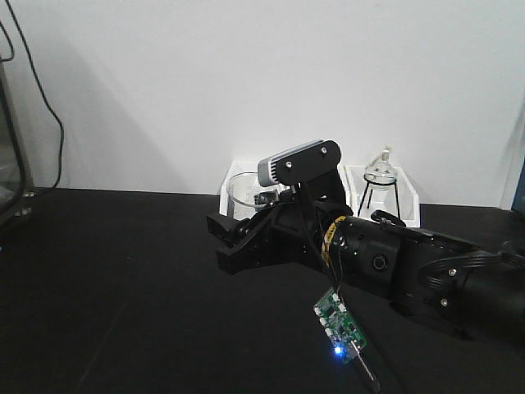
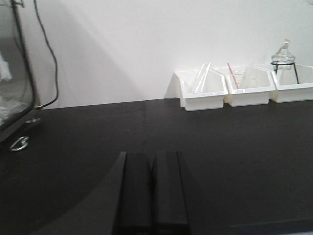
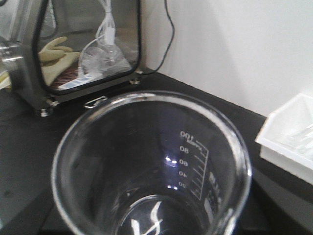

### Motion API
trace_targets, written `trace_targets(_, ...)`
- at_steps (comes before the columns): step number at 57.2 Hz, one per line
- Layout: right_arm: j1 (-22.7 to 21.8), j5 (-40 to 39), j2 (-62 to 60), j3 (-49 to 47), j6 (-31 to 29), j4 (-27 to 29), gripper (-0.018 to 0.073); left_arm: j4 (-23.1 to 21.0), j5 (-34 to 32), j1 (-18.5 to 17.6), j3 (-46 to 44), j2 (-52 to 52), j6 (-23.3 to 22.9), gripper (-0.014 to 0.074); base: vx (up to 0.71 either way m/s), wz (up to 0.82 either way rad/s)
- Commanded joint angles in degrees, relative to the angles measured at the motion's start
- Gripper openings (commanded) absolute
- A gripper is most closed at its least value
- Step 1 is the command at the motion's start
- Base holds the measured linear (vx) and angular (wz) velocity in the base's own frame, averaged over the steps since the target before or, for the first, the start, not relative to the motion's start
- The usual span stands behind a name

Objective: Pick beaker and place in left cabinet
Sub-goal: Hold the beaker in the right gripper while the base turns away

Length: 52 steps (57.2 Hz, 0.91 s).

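Clamped in the right hand (image 1: 220, 243): the beaker (image 1: 243, 194), upright, one finger on each side of the glass, base hidden behind the hand. Lifted off the black bench (image 1: 107, 287). Position: high over the bench, well in front of the white bins (image 1: 238, 167) along the back wall. From the right wrist view, looking down into the open mouth: rim filling most of the frame, printed graduation marks 20 to 100 on the far side, seen through the glass and reversed. Well apart from the left cabinet (image 3: 19, 68) at the far left end of the bench: metal frame, glass front, pale gloves (image 3: 54, 49) and a clear bag (image 3: 100, 56) inside. Clenched: the left hand (image 2: 151, 155), fingers pressed together with nothing between, low over the bench toward the front. Three bins side by side in the left wrist view: clear rods (image 2: 201, 77) leaning in the first, a glass with a red stick (image 2: 234, 77) in the middle one, a round flask on a black tripod (image 1: 380, 175) in the last. Hanging under the right arm (image 1: 426, 279): a green circuit board (image 1: 338, 322), blue light lit at its lower end. Down the wall beside the cabinet: a black cable (image 1: 61, 135).
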Motion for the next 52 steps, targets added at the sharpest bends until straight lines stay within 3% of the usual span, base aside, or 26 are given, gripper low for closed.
trace_targets(1, -0.2, -2.2, -2.4, -2.1, 0.0, 0.7, -0.0009, -0.4, -4.8, -0.1, 0.9, -1.0, -0.2, 0.0001, -0.15, 0.28)
trace_targets(31, -0.2, -2.2, -2.4, -2.1, 0.0, 0.7, -0.0009, -0.4, -4.8, -0.1, 0.9, -1.0, -0.2, 0.0001, -0.10, 0.39)
trace_targets(52, -0.2, -2.2, -2.4, -2.1, 0.0, 0.7, -0.0009, -0.4, -4.8, -0.1, 0.9, -1.0, -0.2, 0.0001, -0.04, 0.64)
